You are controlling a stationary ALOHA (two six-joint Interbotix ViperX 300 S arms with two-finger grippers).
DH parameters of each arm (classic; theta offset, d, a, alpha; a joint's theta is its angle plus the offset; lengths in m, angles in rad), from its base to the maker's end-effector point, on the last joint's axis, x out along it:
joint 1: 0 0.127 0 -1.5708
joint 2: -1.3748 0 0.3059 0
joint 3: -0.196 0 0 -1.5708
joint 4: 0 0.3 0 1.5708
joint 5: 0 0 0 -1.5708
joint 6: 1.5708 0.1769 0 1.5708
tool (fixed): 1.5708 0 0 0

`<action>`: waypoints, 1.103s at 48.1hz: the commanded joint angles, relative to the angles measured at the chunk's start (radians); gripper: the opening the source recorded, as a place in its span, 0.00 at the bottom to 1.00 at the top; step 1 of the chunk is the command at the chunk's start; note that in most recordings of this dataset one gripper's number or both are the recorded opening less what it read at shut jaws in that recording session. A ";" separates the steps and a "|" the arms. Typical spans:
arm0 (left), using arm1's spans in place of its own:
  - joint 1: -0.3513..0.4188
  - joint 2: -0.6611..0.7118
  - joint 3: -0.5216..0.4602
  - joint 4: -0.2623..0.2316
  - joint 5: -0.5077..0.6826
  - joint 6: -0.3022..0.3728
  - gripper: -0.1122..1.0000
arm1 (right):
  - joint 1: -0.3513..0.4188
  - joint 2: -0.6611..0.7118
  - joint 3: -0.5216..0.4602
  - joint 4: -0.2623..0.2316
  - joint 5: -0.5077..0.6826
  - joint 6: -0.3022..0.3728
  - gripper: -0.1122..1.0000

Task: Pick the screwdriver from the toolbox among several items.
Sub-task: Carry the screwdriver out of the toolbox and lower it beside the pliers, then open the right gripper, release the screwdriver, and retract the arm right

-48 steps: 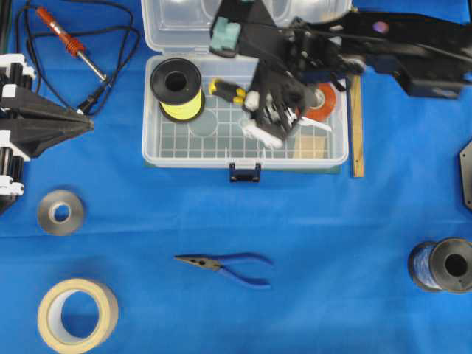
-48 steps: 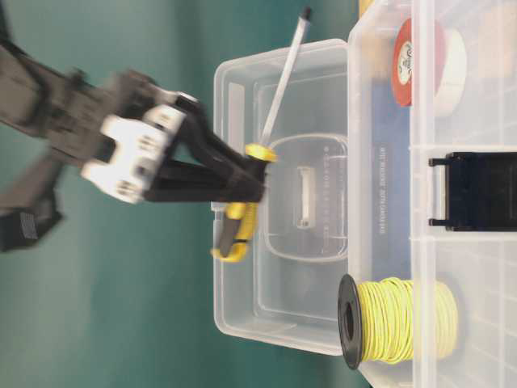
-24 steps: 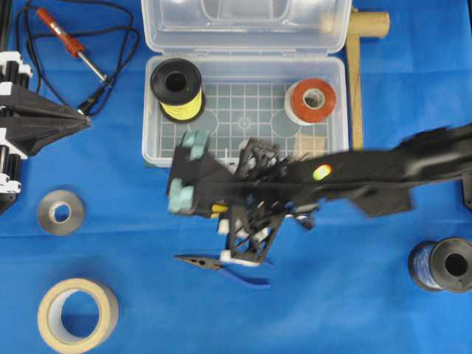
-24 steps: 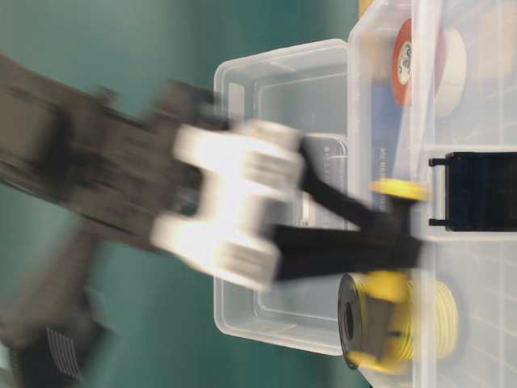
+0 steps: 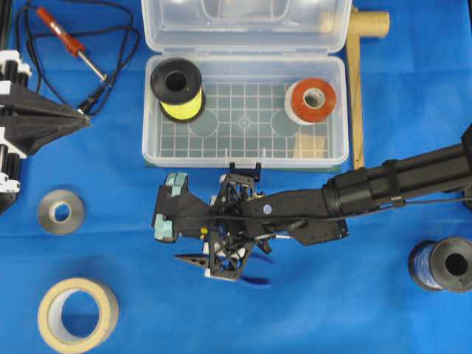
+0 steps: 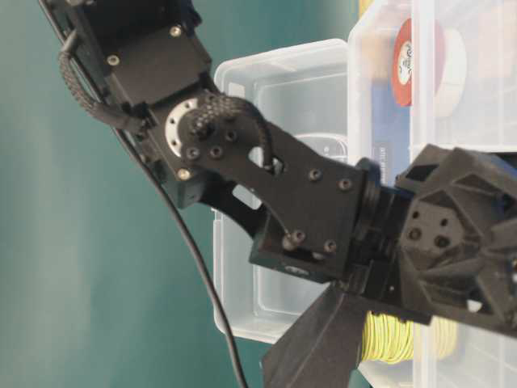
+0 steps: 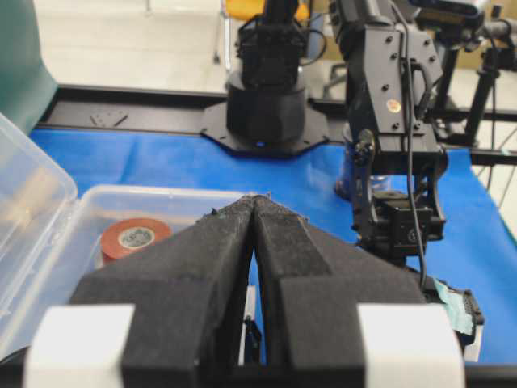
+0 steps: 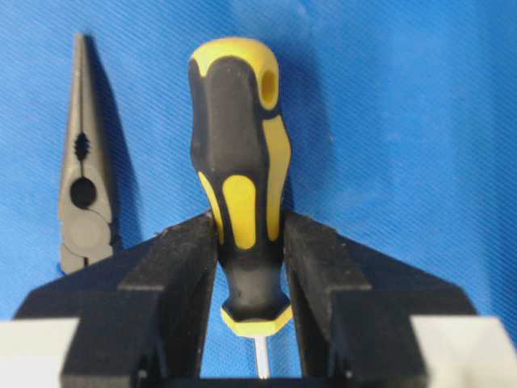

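Right hand (image 8: 249, 250) grips the screwdriver (image 8: 240, 170); pliers (image 8: 83, 194) beside.

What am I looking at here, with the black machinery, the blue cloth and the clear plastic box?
This is a two-armed robot at a table covered in blue cloth. One picture looks straight down, one looks from table height, and two come from cameras on the wrists. The right gripper is clamped on a yellow-and-black-handled screwdriver, out in front of the clear plastic toolbox, above blue-handled pliers. The left gripper waits at the side, shut and empty. The toolbox holds a yellow wire spool and red tape. On the cloth lie a red-handled soldering iron and tape rolls.
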 commanded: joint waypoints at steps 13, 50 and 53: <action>0.002 -0.011 -0.012 -0.002 0.012 -0.005 0.10 | -0.002 -0.048 -0.020 -0.002 0.048 0.000 0.38; 0.002 -0.028 -0.009 -0.002 0.026 -0.020 0.10 | 0.051 -0.828 0.560 -0.411 -0.181 0.160 0.77; 0.002 -0.026 -0.009 -0.003 0.026 -0.020 0.10 | 0.051 -0.913 0.644 -0.445 -0.230 0.184 0.77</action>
